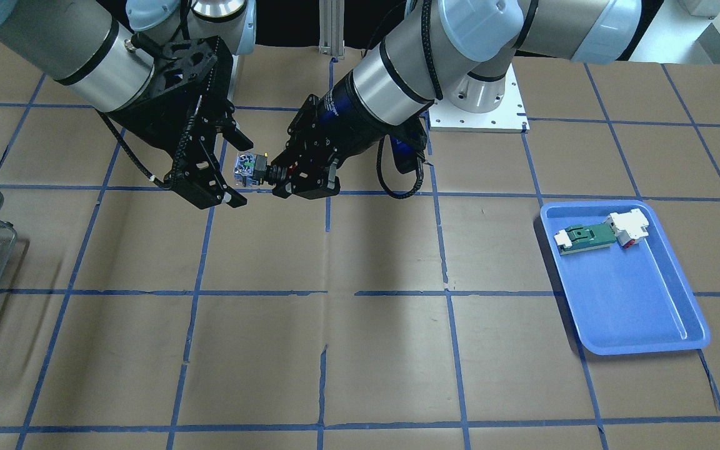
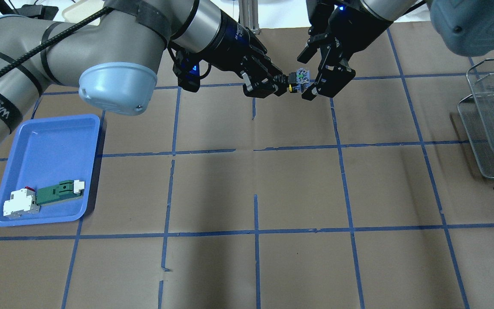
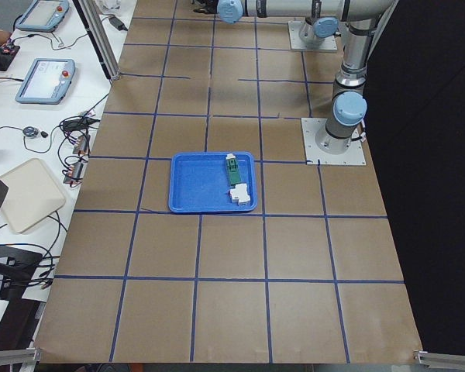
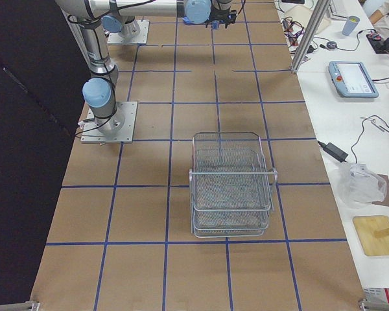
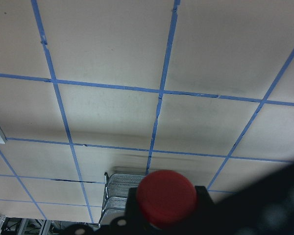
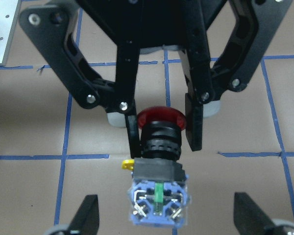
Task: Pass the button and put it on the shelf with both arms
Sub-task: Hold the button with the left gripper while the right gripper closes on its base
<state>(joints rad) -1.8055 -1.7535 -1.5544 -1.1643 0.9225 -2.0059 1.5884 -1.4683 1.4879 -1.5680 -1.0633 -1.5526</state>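
The button hangs in the air above the table's far middle. My left gripper is shut on its black collar, behind the red cap. The bluish-silver block points at my right gripper, which is open. Its fingers stand wide on either side of the block without touching it. The overhead view shows the same: the left gripper holds the button and the right gripper is spread around it. The wire-mesh shelf stands on the table at my right edge.
A blue tray sits on my left side of the table and holds the green-and-white module. The brown paper with blue tape lines covers the table. The shelf also shows in the exterior right view.
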